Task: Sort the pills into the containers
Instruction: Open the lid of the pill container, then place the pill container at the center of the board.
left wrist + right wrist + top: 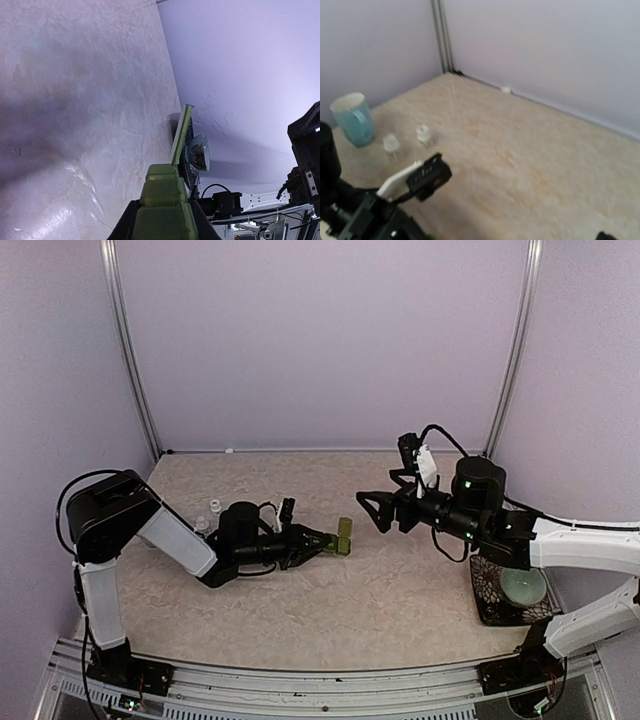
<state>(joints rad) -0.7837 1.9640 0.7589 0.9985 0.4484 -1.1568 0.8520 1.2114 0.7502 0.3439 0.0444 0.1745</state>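
Beige mottled tabletop (400, 590) runs from my bases to lilac walls. Nearest, on my right, a pale bowl (523, 587) sits on a dark patterned mat (487, 592), which my right arm partly covers.

Mid-table, my left gripper (322, 542) lies low, its jaws pressed in on one end of the green pill box (344, 536). The box sticks out past the fingertips, and I cannot tell whether it touches the table. From my left wrist, one lid (181, 134) stands raised at the box's far end, and the insides of the compartments are out of sight.

Slightly farther, my right gripper (368, 508) hovers with its jaws spread wide, holding nothing. It points toward the box but is apart from it.

Beyond my left arm stand a small bottle (391, 143) and a second bottle (423, 133), both blurred. A light blue mug (353, 120) shows only from my right wrist. A tiny white thing (506, 90) lies by the back wall, too small to identify.
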